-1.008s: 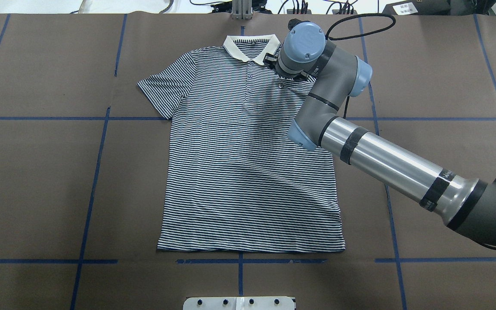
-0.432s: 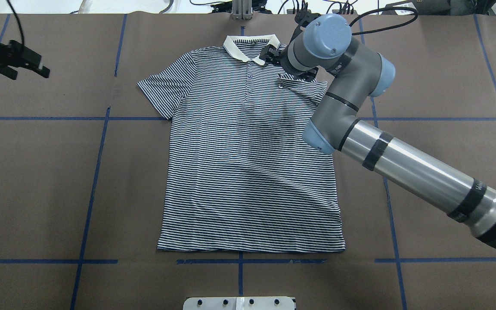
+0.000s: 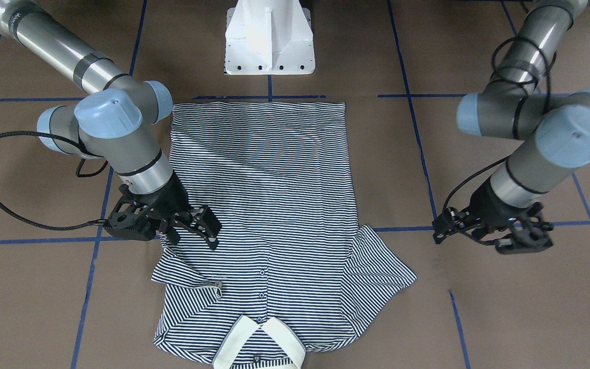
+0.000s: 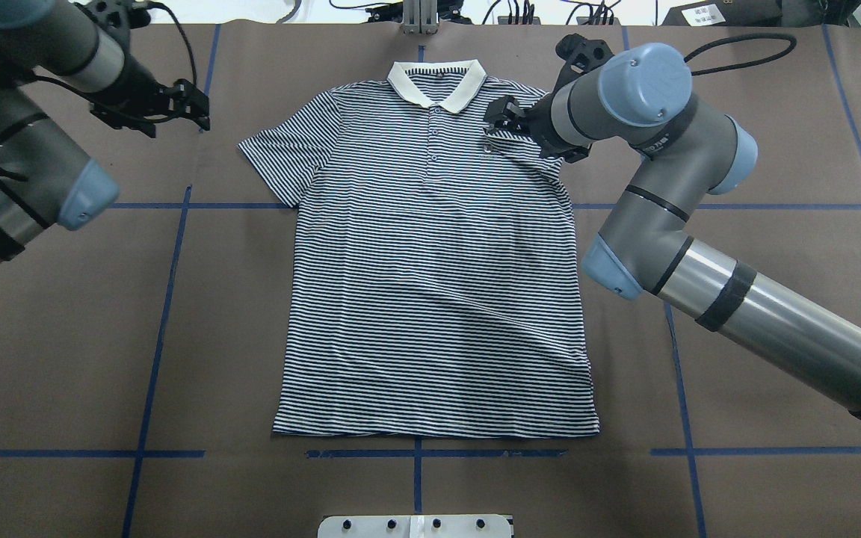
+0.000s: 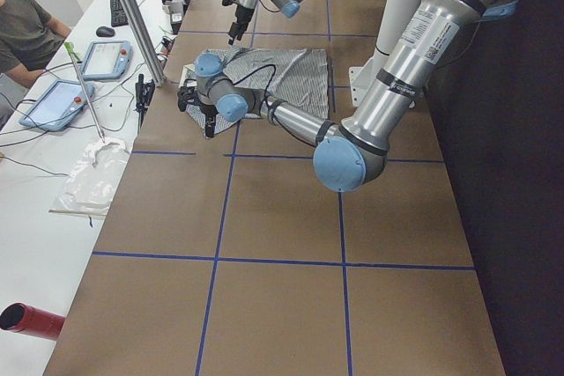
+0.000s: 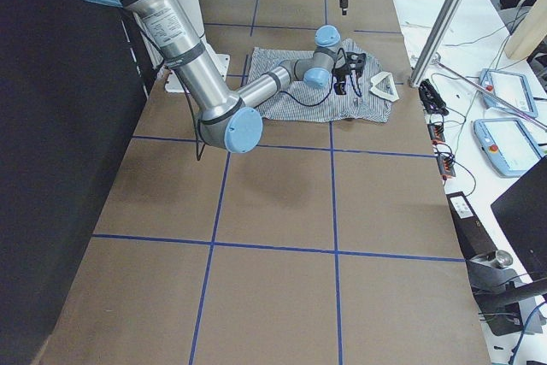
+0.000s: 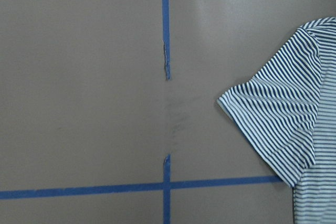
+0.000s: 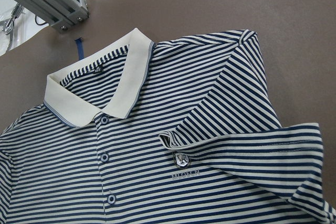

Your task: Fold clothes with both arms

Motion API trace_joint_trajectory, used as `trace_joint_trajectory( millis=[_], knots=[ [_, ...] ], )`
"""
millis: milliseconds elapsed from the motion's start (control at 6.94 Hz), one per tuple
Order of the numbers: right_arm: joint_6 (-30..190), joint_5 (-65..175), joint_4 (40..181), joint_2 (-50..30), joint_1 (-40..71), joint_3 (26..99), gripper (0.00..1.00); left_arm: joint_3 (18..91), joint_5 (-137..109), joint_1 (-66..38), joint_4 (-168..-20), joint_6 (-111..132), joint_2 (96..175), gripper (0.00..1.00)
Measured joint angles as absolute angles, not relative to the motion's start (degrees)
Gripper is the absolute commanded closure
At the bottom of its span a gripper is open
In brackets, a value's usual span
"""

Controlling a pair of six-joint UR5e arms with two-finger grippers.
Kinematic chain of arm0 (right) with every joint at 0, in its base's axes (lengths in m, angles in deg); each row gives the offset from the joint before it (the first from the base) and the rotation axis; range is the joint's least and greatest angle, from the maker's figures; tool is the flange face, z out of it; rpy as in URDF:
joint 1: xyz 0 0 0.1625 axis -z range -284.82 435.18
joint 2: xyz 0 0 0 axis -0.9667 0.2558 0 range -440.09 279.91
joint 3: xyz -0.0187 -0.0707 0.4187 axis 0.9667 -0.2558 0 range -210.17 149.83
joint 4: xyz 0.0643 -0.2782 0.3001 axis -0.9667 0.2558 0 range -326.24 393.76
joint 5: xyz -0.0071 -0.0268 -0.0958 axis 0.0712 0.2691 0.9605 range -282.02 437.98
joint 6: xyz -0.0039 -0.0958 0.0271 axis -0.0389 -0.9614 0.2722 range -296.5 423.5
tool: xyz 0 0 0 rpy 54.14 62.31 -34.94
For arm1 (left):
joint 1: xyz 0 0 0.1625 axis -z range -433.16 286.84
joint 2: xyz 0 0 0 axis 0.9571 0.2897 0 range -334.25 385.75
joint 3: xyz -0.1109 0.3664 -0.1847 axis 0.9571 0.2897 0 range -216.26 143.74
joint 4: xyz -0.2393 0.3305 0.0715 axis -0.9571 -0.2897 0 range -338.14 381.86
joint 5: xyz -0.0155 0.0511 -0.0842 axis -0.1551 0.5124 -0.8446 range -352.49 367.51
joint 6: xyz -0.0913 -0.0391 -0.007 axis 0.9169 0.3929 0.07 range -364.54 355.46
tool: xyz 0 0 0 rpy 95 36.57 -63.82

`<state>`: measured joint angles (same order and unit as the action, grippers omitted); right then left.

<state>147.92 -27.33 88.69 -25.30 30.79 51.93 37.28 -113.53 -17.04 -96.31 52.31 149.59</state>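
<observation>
— Seeing, from across the table, the polo shirt (image 3: 274, 205) flat on the brown table cover (image 3: 479, 318), collar (image 3: 259, 335) nearest the camera?
— Yes. Spotting the right gripper (image 3: 190, 236) low over the shoulder beside the collar, fingers apart, holding nothing. Just under it, toward the collar, the folded sleeve (image 3: 187, 287) turned in onto the chest. Finding the left gripper (image 3: 479, 236) well apart from the collar, beyond the spread sleeve (image 3: 382, 277), likewise parted and empty.
— And from overhead?
— Much the same: right gripper (image 4: 501, 119) just beside the collar (image 4: 438, 82), left gripper (image 4: 184, 108) well off on the collar's other side, over bare cover.
— From the table's ends?
— Only making out the polo shirt (image 5: 300, 68) lying flat, with one gripper on each side of the collar end. Too small to judge fingers.
— Left wrist camera?
— Looking straight down on the spread sleeve (image 7: 278, 124) beside crossing blue tape (image 7: 165, 187).
— Right wrist camera?
— Looking close on the collar (image 8: 89, 100), the buttons (image 8: 105, 157) below it, and the folded sleeve (image 8: 252, 142) with its hem touching the chest label (image 8: 182, 159).
</observation>
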Motion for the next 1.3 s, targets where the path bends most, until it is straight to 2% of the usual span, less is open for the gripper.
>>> trace_joint_trajectory(
  millis=[144, 288, 576, 720, 864, 1008, 1296],
  knots=[
    [147.9, -27.4, 88.7, -23.4, 30.8, 54.3, 0.00, 29.8, -110.1, -18.9, -100.4, 53.7, 153.8, 0.25],
    [147.9, -27.5, 88.7, -22.3, 30.7, 55.6, 0.00, 25.6, -108.3, -19.8, -102.3, 54.1, 156.4, 0.29],
    [147.9, -27.6, 88.7, -21.8, 30.7, 56.3, 0.00, 22.7, -106.5, -21.9, -103.7, 53.8, 157.7, 0.37],
    [147.9, -27.6, 88.7, -21.8, 30.7, 56.3, 0.00, 22.3, -105.9, -22.6, -103.8, 53.3, 157.6, 0.49],
    [147.9, -27.5, 88.7, -21.8, 30.8, 56.4, 0.00, 21.9, -105.6, -22.9, -103.8, 53.0, 157.5, 0.69],
    [148.0, -27.5, 88.7, -21.8, 30.8, 56.3, 0.00, 21.7, -105.5, -23.0, -103.8, 52.9, 157.5, 1.00],
    [148.0, -27.4, 88.7, -21.8, 30.7, 56.3, 0.00, 21.6, -105.5, -23.0, -103.8, 52.9, 157.6, 1.00]
  ],
)
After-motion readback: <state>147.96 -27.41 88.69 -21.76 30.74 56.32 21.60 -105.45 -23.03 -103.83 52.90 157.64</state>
